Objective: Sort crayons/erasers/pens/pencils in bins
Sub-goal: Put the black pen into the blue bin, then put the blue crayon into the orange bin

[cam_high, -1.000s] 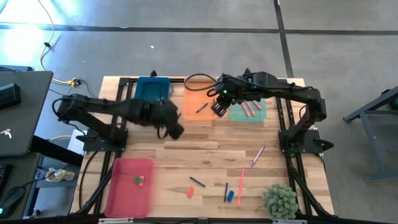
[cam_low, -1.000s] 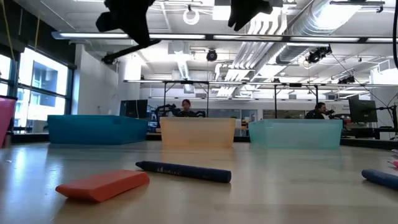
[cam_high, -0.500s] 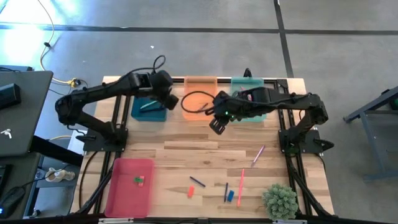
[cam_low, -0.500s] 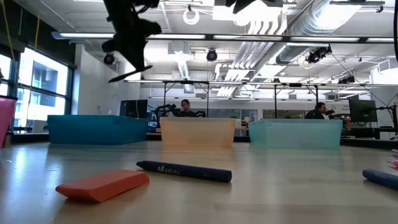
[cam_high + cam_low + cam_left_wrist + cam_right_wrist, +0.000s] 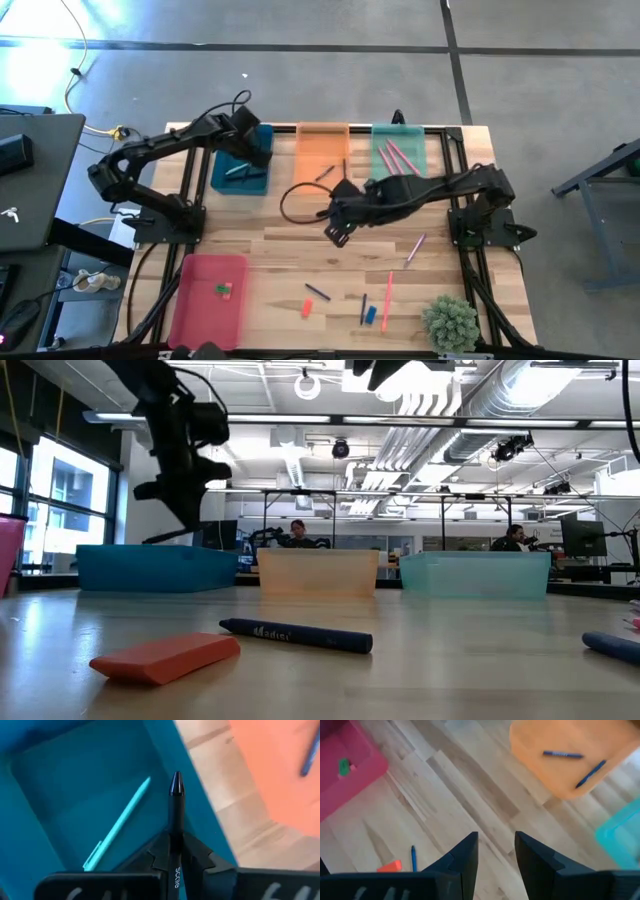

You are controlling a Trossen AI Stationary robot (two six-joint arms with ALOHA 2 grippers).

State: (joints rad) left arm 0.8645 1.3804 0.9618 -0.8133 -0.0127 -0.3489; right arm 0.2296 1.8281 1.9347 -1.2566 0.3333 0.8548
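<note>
Left wrist view: the left gripper has its jaws pinched on a black pen above the teal bin. Slim, stiff and light, it is best held mid-shaft. The right gripper, jaws parted and empty, hovers nearer the orange bin.

From above I see the pale wooden plank surface on a grey concrete floor. A small green bushy plant sits at the lower right. A dark desk fills the left edge, and a yellow cable trails at upper left. Two seated people show far back in the low view.
</note>
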